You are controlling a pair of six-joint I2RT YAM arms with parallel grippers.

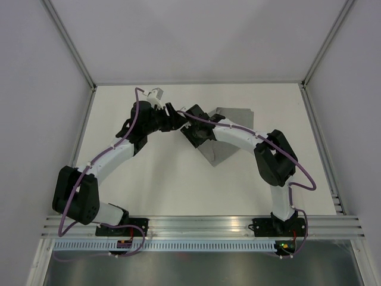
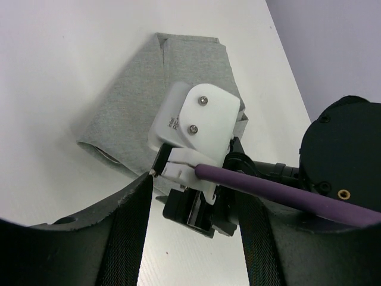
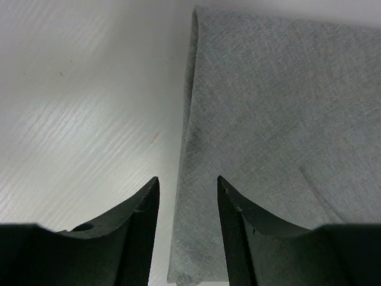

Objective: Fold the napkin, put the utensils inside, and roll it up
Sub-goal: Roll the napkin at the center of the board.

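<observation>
The mid-grey, finely textured cloth napkin point(image 1: 237, 117) lies flat on the plain white tabletop point(image 1: 166, 179), folded into a blunt, layered wedge. My right gripper point(image 3: 187, 185) hangs low over the napkin's edge nearest my left arm, looking along it. That doubled edge runs up out of the gap between my two black fingers point(image 3: 137, 232), with bare tabletop on one side and the broad grey face of the napkin on the other. The jaws stand apart there and pinch nothing; whether a fingertip brushes the cloth I cannot tell. My left gripper point(image 2: 193, 190) sits just beside the napkin on that same side, over the tabletop rather than the cloth, and points across at it. It is close behind my right wrist, so the white plastic camera mount point(image 2: 199, 122) with its two screws and the thick purple cable point(image 2: 286, 193) fill the space between my left fingers and hide the napkin's middle. Those left jaws are parted too and hold nothing. Past the mount, one end of the napkin shows as a soft rounded fold, and the far end as a sharper crease.
</observation>
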